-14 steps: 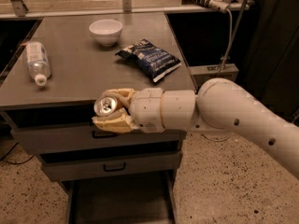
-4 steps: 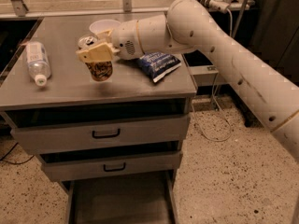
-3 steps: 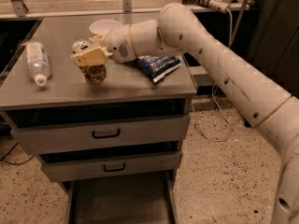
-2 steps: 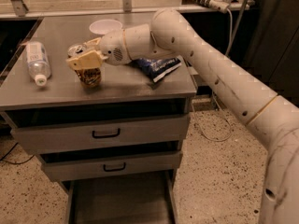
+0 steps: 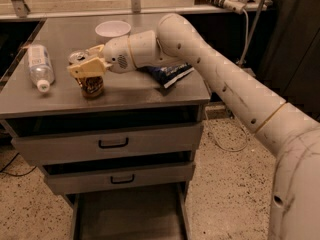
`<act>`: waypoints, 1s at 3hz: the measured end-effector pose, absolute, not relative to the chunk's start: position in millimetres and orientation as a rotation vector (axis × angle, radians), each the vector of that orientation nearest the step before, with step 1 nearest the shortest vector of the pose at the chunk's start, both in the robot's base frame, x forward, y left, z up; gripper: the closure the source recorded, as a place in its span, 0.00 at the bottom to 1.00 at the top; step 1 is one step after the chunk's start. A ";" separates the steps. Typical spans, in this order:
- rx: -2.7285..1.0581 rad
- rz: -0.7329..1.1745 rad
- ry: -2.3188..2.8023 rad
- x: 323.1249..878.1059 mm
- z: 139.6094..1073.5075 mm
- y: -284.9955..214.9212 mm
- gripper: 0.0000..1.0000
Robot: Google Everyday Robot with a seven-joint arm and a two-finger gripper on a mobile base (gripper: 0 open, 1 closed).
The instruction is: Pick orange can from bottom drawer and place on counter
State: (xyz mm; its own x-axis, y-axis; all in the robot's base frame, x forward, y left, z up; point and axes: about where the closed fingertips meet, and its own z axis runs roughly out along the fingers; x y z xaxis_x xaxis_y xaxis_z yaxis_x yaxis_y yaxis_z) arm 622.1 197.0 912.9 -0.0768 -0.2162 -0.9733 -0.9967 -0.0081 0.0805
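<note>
a clear plastic bottle (image 5: 39, 66) lies on its side to the left of the orange can, white cap toward the front edge, apart from the can. the orange can (image 5: 92, 84) stands upright on the grey surface (image 5: 135, 91), near the front edge and left of the middle, its base on the metal and its silver top showing at the upper left. the tool (image 5: 83, 60) is at the can's upper part and is clenched on it: one tan finger crosses the front of the can just below the rim, the other sits behind the can's top. behind the can, toward the back of the surface, stands a white bowl (image 5: 113, 30). to the right of the can the white arm (image 5: 225, 89) runs off toward the lower right corner, and a dark snack bag (image 5: 167, 74) lies partly under it. below the can, two shut drawers (image 5: 113, 144) show grey fronts with black handles, and under them the bottom drawer (image 5: 130, 219) is pulled out, its flat floor in shadow.
</note>
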 end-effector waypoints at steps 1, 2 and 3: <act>-1.343 1.170 1.421 622.1 912.9 197.1 0.81; -1.343 1.170 1.421 622.1 912.9 197.1 0.58; -1.343 1.170 1.421 622.1 912.9 197.1 0.34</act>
State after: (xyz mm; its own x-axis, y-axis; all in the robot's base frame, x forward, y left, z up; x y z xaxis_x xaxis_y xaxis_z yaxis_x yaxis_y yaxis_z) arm 622.1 197.1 912.9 -0.0768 -0.2162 -0.9733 -0.9967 -0.0083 0.0805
